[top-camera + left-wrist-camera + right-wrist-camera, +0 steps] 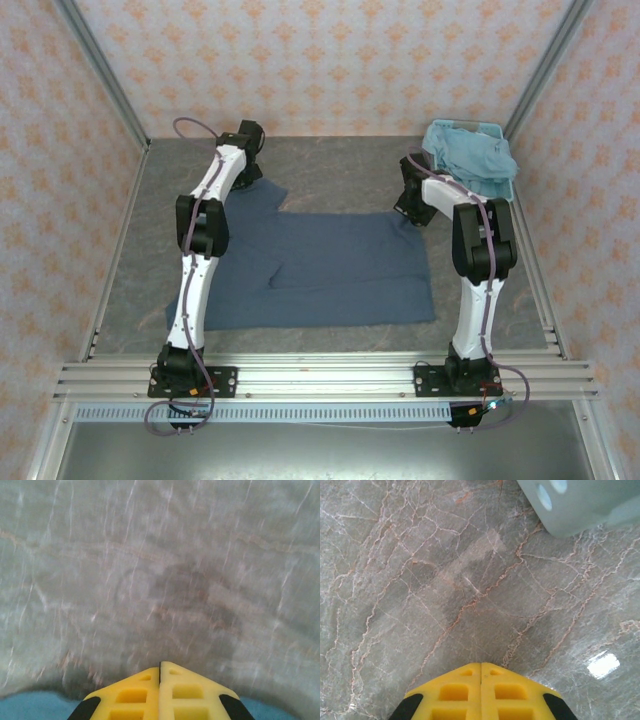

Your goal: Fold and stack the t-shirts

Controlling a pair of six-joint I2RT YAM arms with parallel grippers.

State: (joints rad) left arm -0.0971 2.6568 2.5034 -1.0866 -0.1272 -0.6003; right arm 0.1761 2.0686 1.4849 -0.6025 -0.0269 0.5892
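Note:
The dark slate-blue t-shirt [330, 270] lies spread flat on the marble table. My left gripper [252, 178] is down at its far left sleeve. In the left wrist view that gripper [160, 664] is shut, its tips reaching past the cloth edge, with blue cloth [30, 706] showing on both sides under the fingers. My right gripper [408, 212] sits at the shirt's far right corner. In the right wrist view the right gripper [481, 664] is shut over bare marble, and a grip on cloth cannot be made out. The pale sky-blue t-shirt [480, 160] lies bunched in the basket.
The light blue plastic basket [437, 128] stands at the far right corner; its corner [580, 505] is just beyond my right gripper. Patterned walls close in the table on three sides. An aluminium rail [320, 375] runs along the near edge.

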